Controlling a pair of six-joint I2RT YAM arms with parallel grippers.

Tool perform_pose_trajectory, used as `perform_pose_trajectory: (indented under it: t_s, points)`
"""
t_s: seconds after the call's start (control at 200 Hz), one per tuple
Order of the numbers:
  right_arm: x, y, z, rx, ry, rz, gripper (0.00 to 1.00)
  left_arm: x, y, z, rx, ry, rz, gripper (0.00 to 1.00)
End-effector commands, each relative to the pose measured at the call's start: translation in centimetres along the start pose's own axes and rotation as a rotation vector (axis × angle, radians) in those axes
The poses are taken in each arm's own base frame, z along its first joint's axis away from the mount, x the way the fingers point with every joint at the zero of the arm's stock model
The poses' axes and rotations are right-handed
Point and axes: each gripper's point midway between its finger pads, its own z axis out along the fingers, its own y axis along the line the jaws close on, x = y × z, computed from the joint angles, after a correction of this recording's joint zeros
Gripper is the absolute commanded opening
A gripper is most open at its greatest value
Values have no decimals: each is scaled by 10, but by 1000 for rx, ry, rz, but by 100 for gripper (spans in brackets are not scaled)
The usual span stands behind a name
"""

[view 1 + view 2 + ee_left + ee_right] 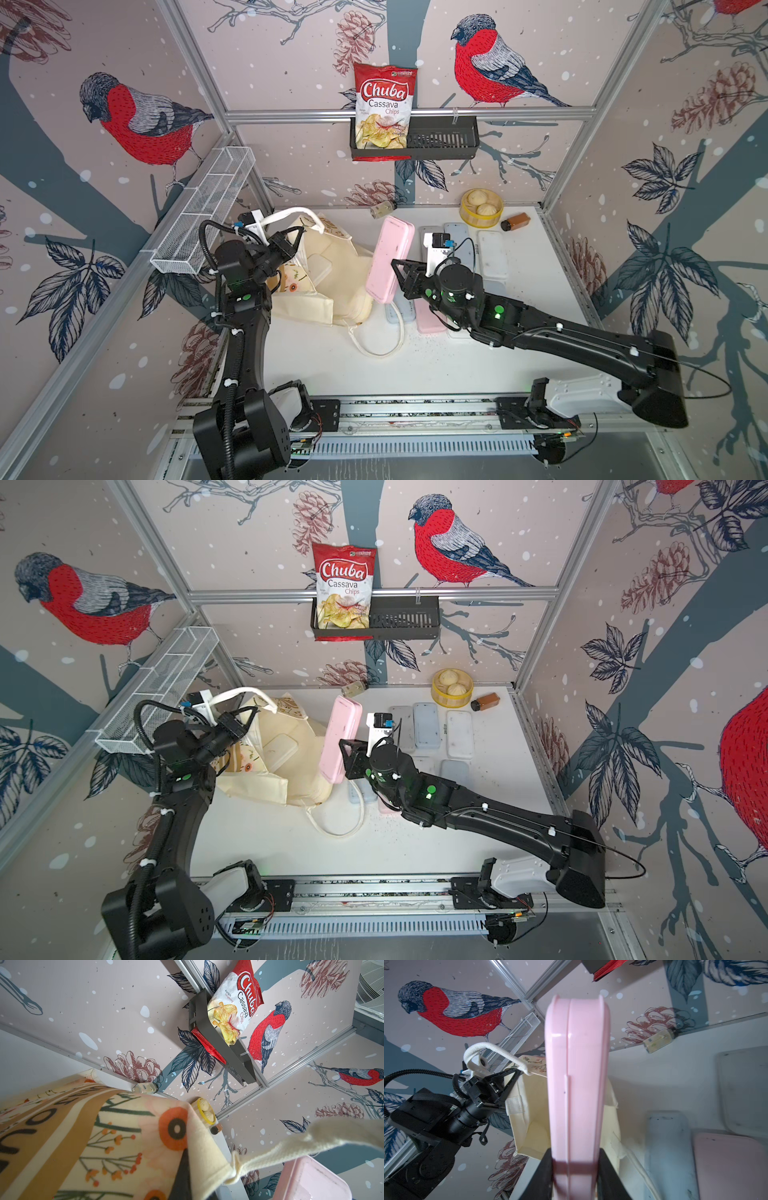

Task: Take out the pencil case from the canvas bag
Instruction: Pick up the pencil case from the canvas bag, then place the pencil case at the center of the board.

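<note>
My right claw (576,1171) was closed on the middle of the pink pencil case (390,258). The case stood tall in the air, leaning a little. It was out of the canvas bag (332,286) and hung just past the bag's open mouth, over the middle of the tabletop (374,382). My left claw (296,239) was shut on the cloth at the bag's top edge, near the back left corner, and held the mouth up.

I worried most about the grip. The claw pinched only the middle, so the case stuck out above and below it. I thought a quick turn could make it swing, slip or fall.

Putting it down looked tricky too. Other cases (492,254) lay flat in a crowd toward the right edge, some right under my arm. The pink one could land on top of them and slide off, or push them about.

One loop handle (388,338) lay loose on the tabletop near the case. I thought it could snag if I went low there.

A white case (318,268) lay inside the bag. If my left claw let go, the cloth could flop over it.
</note>
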Motion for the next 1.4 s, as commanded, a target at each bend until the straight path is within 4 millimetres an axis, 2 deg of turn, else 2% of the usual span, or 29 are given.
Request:
perform_pose_trajectory:
  t_s: [0.0, 0.16, 0.285, 0.405, 0.595, 0.745, 0.946, 1.186, 1.391]
  points:
    - [-13, -62, -18, 237, -20, -53, 23, -12, -12, -2, 26, -36, 64, 0]
    - [-30, -153, -46, 526, 21, -79, 23, -13, -17, -3, 34, -38, 71, 0]
    - [-31, -222, -69, 733, 116, -89, 23, -11, -21, -3, 44, -35, 78, 0]
    - [-20, -281, -88, 897, 245, -74, 23, -10, -27, -3, 56, -29, 86, 0]
    - [10, -344, -104, 1115, 490, -109, 22, -8, -34, -3, 64, -22, 106, 0]
    - [24, -369, -111, 1254, 648, -169, 22, -7, -37, -6, 54, -29, 121, 0]
    - [21, -378, -110, 1309, 664, -218, 22, -7, -36, -6, 49, -29, 124, 0]
    - [49, -397, -106, 1362, 776, -239, 26, -7, -37, -6, 50, -30, 124, 0]
    - [67, -406, -102, 1374, 853, -244, 37, -7, -37, -6, 51, -30, 126, 0]
